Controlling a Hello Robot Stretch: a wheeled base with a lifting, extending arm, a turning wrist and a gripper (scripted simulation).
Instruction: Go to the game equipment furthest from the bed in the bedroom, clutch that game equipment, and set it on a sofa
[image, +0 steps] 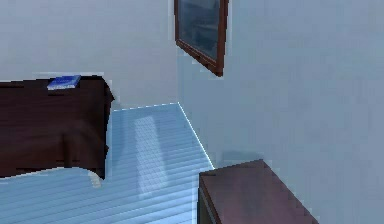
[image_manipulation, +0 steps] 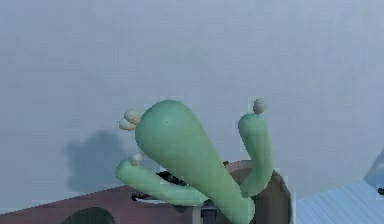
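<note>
Pale wall behind; a green cactus (image_manipulation: 185, 140) on a brown top (image_manipulation: 50, 208) half hides my gripper (image_manipulation: 172, 180). Whether it holds anything, or where the game equipment lies, I cannot tell. Far left stands the bed (image: 50, 125).

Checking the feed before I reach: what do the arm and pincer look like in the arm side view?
Little can be told. Dark, near-black pieces between limbs of the green cactus look like the pincer, and a dark stub at the bottom edge looks like the arm. The cactus hides the rest; markings and cables cannot be made out.
</note>
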